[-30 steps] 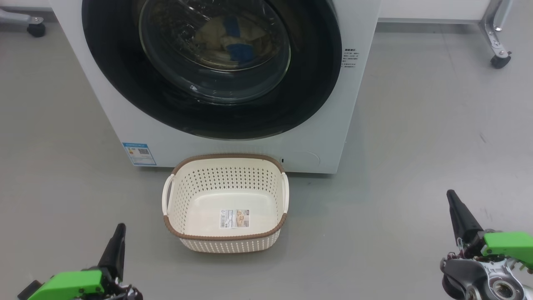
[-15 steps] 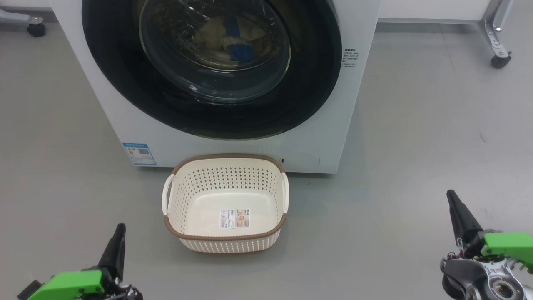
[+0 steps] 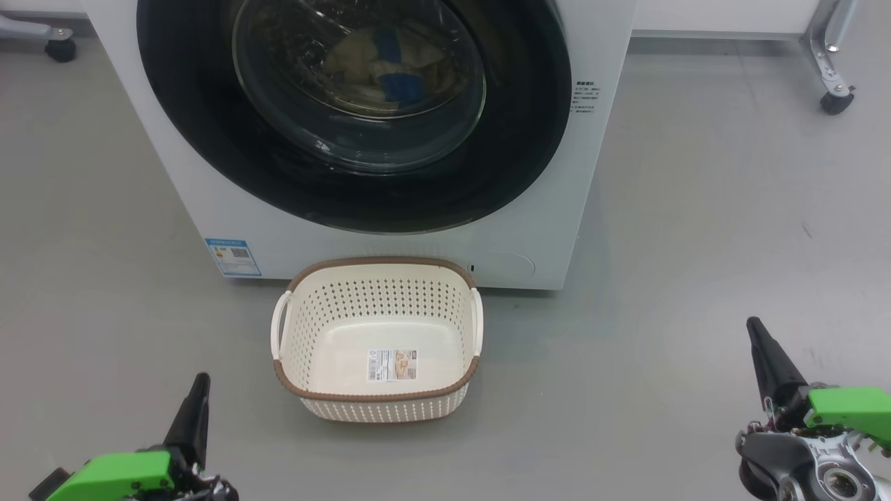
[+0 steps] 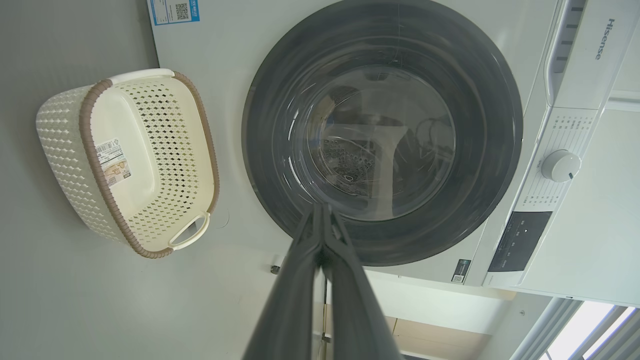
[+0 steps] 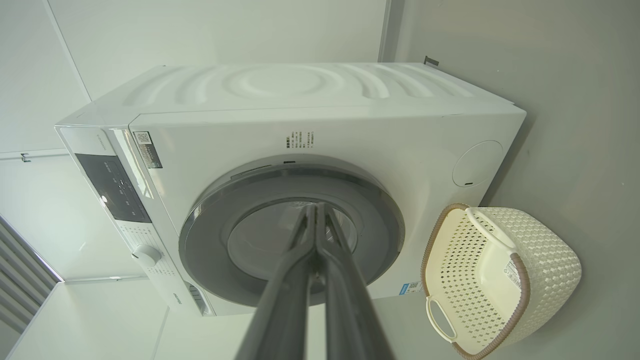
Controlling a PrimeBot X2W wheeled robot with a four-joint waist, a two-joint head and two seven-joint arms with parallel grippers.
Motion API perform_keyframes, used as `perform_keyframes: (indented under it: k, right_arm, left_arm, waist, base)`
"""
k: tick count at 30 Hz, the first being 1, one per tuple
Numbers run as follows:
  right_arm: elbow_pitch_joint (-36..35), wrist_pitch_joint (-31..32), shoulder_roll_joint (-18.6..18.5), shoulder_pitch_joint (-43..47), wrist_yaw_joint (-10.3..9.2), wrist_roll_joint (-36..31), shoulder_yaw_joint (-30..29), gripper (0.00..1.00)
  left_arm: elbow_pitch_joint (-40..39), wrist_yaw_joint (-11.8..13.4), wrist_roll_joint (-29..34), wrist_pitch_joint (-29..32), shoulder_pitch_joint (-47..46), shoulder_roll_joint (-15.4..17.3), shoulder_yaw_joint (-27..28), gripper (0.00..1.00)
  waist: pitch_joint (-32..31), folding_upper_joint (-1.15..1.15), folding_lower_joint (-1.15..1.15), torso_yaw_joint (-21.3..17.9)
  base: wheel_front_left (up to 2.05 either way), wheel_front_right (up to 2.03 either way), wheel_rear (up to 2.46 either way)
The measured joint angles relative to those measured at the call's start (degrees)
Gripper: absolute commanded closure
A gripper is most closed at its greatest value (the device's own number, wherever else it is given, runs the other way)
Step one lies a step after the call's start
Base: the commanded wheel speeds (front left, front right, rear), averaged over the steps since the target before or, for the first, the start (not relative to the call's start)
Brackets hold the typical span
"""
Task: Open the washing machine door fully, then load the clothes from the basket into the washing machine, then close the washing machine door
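Grey floor (image 3: 696, 209), empty basket (image 3: 379, 398) (clothes (image 3: 369, 62) behind shut door (image 3: 209, 139)), left fingers (image 3: 191, 417), right fingers (image 3: 769, 362) closed.

The scene is looked down on steeply from the head, with the washing machine (image 3: 390, 247) taken in at the top and the basket (image 3: 376, 306) below it, a little left of centre. From the left wrist the washing machine door (image 4: 382, 145) is faced nearly square-on, fairly close (picture rolled sideways, basket at left). From the right wrist the whole machine is caught obliquely, farther back. Door and basket are shared by all three.
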Motion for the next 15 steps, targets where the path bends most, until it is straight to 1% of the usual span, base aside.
perform_keyframes:
  k: [15]
  right_arm:
    - [0.00,0.00,0.00,0.00,0.00,0.00,0.00,1.00]
  left_arm:
    - [0.00,0.00,0.00,0.00,0.00,0.00,0.01,1.00]
  waist:
    - [0.00,0.00,0.00,0.00]
  base:
    - [0.00,0.00,0.00]
